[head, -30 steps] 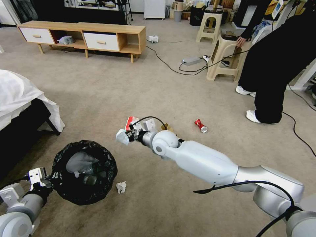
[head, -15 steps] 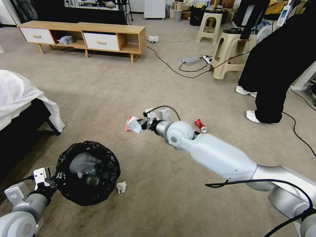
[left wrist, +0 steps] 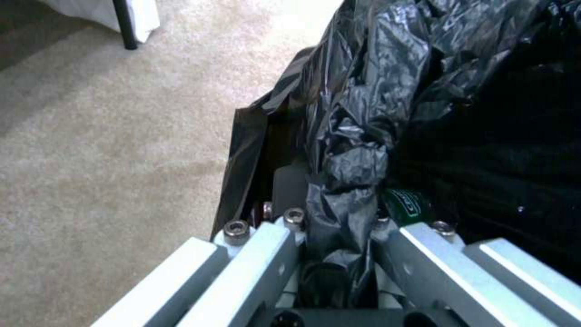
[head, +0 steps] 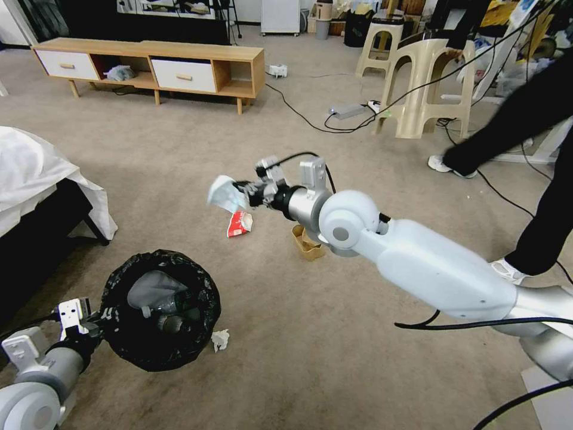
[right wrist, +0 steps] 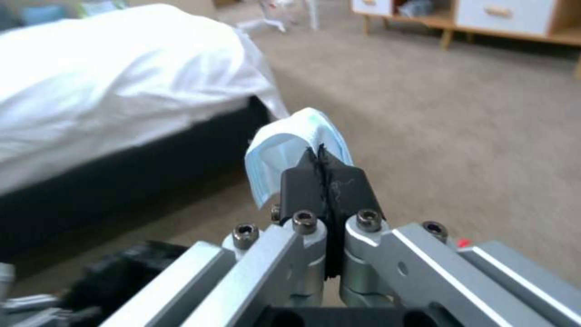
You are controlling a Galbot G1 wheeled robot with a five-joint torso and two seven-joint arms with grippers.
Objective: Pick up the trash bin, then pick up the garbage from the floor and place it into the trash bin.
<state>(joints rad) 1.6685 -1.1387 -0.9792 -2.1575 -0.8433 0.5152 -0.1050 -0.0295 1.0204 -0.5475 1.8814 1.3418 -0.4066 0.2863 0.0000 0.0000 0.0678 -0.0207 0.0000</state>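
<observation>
Pinching a pale face mask (right wrist: 284, 141), right gripper (right wrist: 326, 169) above carpet

From the head camera we look forward and down across the carpet (head: 179, 155), with our left arm at the lower left edge and our right arm reaching in from the lower right. This view is the widest and takes in the room as far as the wooden cabinet (head: 149, 68). The left wrist camera looks along its own fingers (left wrist: 266, 254), very close to the black bag (left wrist: 363, 113) of the bin (head: 158, 310). The right wrist camera looks past its fingers (right wrist: 321, 181) toward the bed (right wrist: 109, 81). The right wrist and head views share the bed, cabinet and carpet; the left wrist and head views share the bin.
</observation>
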